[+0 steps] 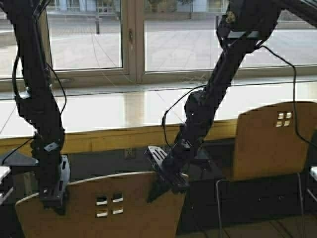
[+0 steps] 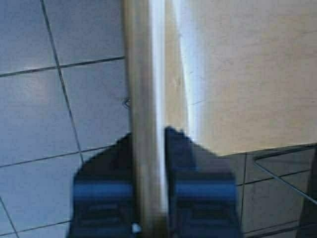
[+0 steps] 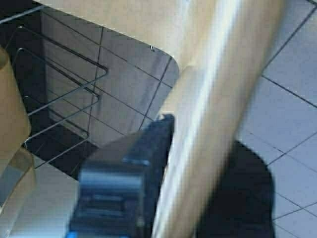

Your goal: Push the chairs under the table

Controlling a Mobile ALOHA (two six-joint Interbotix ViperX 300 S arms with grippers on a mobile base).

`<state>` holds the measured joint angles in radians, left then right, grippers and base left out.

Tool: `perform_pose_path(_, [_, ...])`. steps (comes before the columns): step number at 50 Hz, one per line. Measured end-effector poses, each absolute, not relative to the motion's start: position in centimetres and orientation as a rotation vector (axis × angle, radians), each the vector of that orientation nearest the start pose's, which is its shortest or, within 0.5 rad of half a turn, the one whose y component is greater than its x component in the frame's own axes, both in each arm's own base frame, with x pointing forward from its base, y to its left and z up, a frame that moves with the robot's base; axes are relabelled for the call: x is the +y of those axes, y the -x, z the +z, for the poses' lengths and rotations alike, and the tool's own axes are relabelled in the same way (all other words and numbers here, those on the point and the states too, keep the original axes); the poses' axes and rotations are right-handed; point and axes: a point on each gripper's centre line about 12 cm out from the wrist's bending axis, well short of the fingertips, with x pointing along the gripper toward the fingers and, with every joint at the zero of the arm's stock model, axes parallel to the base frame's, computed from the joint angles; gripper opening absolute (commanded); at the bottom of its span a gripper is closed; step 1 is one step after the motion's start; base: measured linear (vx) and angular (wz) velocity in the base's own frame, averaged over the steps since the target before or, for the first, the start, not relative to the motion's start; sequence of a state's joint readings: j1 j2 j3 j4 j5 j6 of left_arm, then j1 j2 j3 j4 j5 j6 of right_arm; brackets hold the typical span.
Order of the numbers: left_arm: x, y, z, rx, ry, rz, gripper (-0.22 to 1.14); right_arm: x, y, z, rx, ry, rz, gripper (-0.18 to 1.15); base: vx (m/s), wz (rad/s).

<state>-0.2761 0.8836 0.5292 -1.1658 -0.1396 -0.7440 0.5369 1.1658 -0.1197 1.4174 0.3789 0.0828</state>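
A tan plywood chair (image 1: 104, 208) with four square holes in its back stands low in the high view, in front of the long pale-wood table (image 1: 124, 111). My left gripper (image 1: 52, 196) is shut on the top edge of its back at the left end; the edge (image 2: 146, 99) runs between the fingers (image 2: 190, 163). My right gripper (image 1: 171, 181) is shut on the same edge at the right end (image 3: 213, 114), one finger (image 3: 143, 158) on each side. A second tan chair (image 1: 272, 141) stands at the right, its back close to the table's front edge.
Large windows (image 1: 163, 34) run behind the table. Grey floor tiles (image 2: 59, 114) lie under the chair. Thin metal chair legs (image 3: 69, 94) show in the right wrist view. The table's yellowish front edge (image 1: 114, 139) lies just beyond the held chair back.
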Motion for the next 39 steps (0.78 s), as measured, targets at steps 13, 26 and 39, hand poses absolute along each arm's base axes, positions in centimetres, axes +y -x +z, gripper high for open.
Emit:
perform_pose_path(13, [-7.37,-33.65,-13.96,0.951,1.32,1.1,0.03,29.16,-40.49,-16.76,1.486,-1.132,-0.193,0.05,0.18,-0.01])
perform_pose_path(26, [-7.48,-33.81,-13.94,0.97,1.305,1.076,0.03,28.69,-39.87,-16.83,1.496,-1.13,-0.215,0.05,0.22,0.03])
perform_pose_path(39, [-7.31,-34.05,-14.03,0.965,1.308,1.076,0.03,28.78,-40.12,-17.27,1.5,-1.134,-0.208,0.05,0.25,0.05])
